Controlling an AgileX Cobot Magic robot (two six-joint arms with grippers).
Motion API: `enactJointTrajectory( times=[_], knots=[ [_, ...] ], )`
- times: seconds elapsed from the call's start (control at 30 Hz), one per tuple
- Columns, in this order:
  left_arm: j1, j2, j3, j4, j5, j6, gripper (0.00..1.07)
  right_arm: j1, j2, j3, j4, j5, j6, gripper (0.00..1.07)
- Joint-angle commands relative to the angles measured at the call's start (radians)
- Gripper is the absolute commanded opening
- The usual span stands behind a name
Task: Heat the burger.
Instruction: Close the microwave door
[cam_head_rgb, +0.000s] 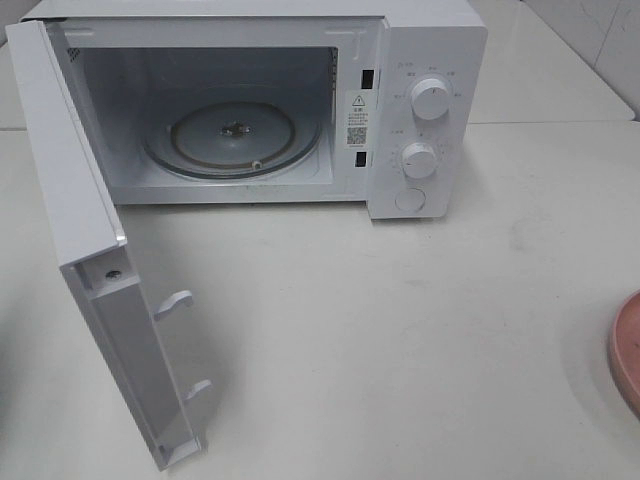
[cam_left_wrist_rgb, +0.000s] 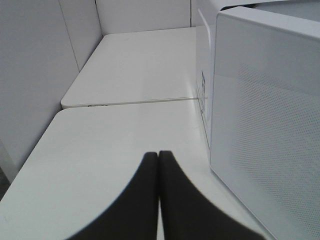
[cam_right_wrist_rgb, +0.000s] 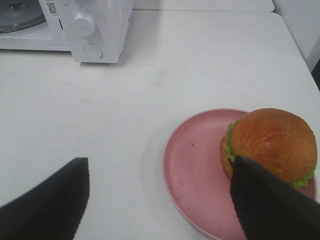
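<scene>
The burger (cam_right_wrist_rgb: 272, 142), with a glossy brown bun and green lettuce, sits on the far side of a round pink plate (cam_right_wrist_rgb: 195, 175) in the right wrist view. My right gripper (cam_right_wrist_rgb: 160, 162) hovers open just short of the plate, one finger beside the burger and the other over bare table. The exterior view shows only the plate's edge (cam_head_rgb: 628, 350) at the far right, with the burger out of frame. The white microwave (cam_head_rgb: 420, 100) stands at the back with its door (cam_head_rgb: 90, 220) swung wide and the glass turntable (cam_head_rgb: 235, 135) bare. My left gripper (cam_left_wrist_rgb: 158, 155) is shut on nothing beside the door's outer face (cam_left_wrist_rgb: 270, 125).
The open door juts toward the front left of the white table (cam_head_rgb: 400, 330). Two knobs (cam_head_rgb: 430, 98) and a button are on the microwave's right panel. A wall borders the table on the left in the left wrist view. Neither arm appears in the exterior view.
</scene>
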Motion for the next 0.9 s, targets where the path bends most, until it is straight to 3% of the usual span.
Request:
enactJointTrajectory(
  times=[0.03, 0.07, 0.1, 0.13, 0.17, 0.2, 0.27, 0.3, 0.37, 0.4, 0.57, 0.73, 0.9],
  knots=[
    [-0.003, 0.037, -0.023, 0.066, -0.044, -0.05, 0.0, -0.009, -0.026, 0.0, 0.003, -0.003, -0.003, 0.76],
    [-0.003, 0.057, -0.027, 0.098, -0.054, -0.081, 0.0, -0.009, -0.026, 0.0, 0.003, -0.003, -0.003, 0.76],
    [-0.003, 0.097, -0.032, 0.155, -0.081, -0.152, 0.0, -0.009, -0.026, 0.0, 0.003, -0.003, -0.003, 0.76],
    [-0.003, 0.097, -0.032, 0.155, -0.081, -0.152, 0.0, -0.009, -0.026, 0.0, 0.003, -0.003, -0.003, 0.76],
    [-0.003, 0.119, -0.035, 0.189, -0.095, -0.191, 0.0, -0.009, -0.026, 0.0, 0.003, -0.003, -0.003, 0.76],
    [-0.003, 0.159, -0.04, 0.264, -0.141, -0.256, 0.0, -0.009, -0.026, 0.0, 0.003, -0.003, -0.003, 0.76],
    [-0.003, 0.176, -0.04, 0.309, -0.169, -0.281, 0.0, -0.009, -0.026, 0.0, 0.003, -0.003, -0.003, 0.76],
    [-0.003, 0.215, -0.04, 0.399, -0.238, -0.34, 0.0, -0.009, -0.026, 0.0, 0.003, -0.003, -0.003, 0.76],
    [-0.003, 0.235, -0.04, 0.435, -0.266, -0.363, 0.0, -0.009, -0.026, 0.0, 0.003, -0.003, -0.003, 0.76],
    [-0.003, 0.267, -0.04, 0.509, -0.328, -0.412, 0.0, -0.009, -0.026, 0.0, 0.003, -0.003, -0.003, 0.76],
    [-0.028, 0.342, -0.042, 0.586, -0.443, -0.457, 0.0, -0.009, -0.026, 0.0, 0.003, -0.003, -0.003, 0.76],
    [-0.125, 0.397, -0.063, 0.586, -0.443, -0.445, 0.0, -0.009, -0.026, 0.0, 0.003, -0.003, -0.003, 0.76],
    [-0.223, 0.462, -0.083, 0.518, -0.448, -0.425, 0.0, -0.009, -0.026, 0.0, 0.003, -0.003, -0.003, 0.76]
  ],
)
